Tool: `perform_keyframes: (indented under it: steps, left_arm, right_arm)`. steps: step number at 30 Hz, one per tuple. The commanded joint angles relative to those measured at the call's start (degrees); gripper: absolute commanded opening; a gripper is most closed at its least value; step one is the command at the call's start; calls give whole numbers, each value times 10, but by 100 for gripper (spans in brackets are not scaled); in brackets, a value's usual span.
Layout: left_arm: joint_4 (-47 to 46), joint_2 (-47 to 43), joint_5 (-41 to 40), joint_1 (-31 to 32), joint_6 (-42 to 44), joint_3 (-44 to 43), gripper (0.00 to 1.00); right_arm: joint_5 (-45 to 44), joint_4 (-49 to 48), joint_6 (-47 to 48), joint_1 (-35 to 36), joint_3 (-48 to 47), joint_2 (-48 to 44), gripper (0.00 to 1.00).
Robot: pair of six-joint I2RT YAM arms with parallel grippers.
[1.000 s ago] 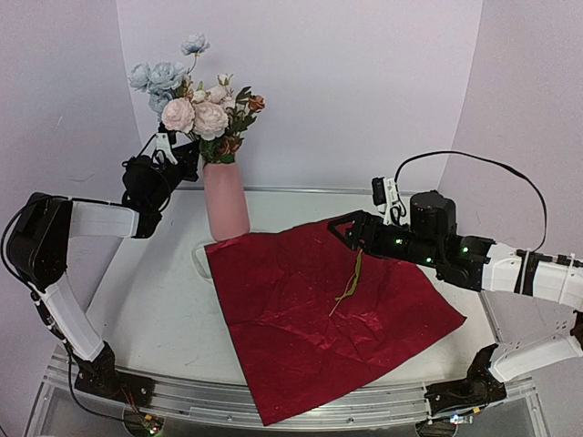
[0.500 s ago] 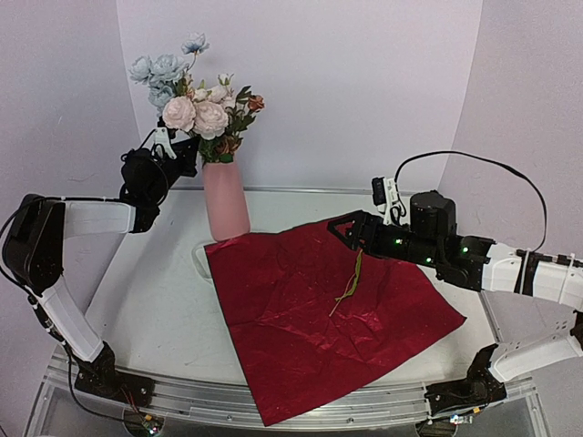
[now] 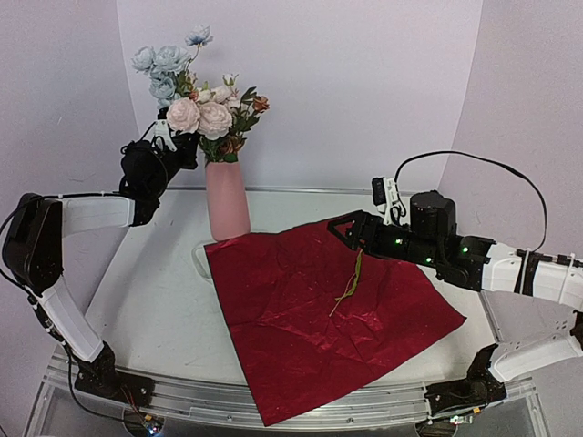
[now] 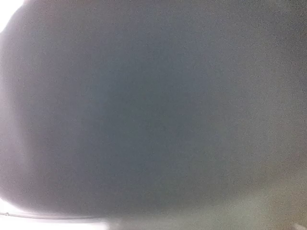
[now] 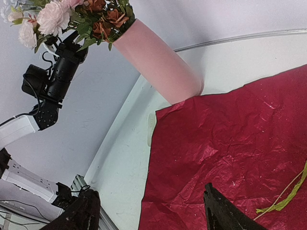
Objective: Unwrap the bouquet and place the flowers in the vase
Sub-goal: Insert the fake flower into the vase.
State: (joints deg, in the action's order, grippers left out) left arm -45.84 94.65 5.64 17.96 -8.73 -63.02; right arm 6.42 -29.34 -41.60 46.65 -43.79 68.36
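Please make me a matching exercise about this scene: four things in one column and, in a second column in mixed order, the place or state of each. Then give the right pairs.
Column 1
1. flowers
2. paper
3. green strand
4. right tool

Column 2
A. lies on the paper
B. open, over the paper's far edge
C. spread flat on the table
D. in the pink vase

Pairs: 1-D, 2-C, 3-A, 4-B
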Motion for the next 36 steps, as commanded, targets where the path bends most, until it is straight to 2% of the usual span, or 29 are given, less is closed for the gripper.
perform_keyframes:
  steps: [1,6,12,25,27,31,36]
  left_arm:
    - [-1,-4,2,-2,-7,-1,2]
    - [0,16,-1,9,-8,7,1]
    - [10,32,-77,45,36,14,0]
    - [28,42,-83,50,32,20,2]
    - [31,41,-84,50,29,22,9]
    - [35,21,-86,50,21,31,33]
    - [40,-26,-108,50,11,45,47]
  right_arm:
    - [1,-20,3,2,-4,-8,75]
    - [1,-20,4,2,-6,-7,75]
    - [1,-20,4,2,-6,-7,75]
    - [0,-20,4,3,0,-9,75]
    - [0,-20,4,2,1,-9,75]
    - [-2,-20,3,2,3,-11,75]
    - [-3,-20,3,2,5,-12,75]
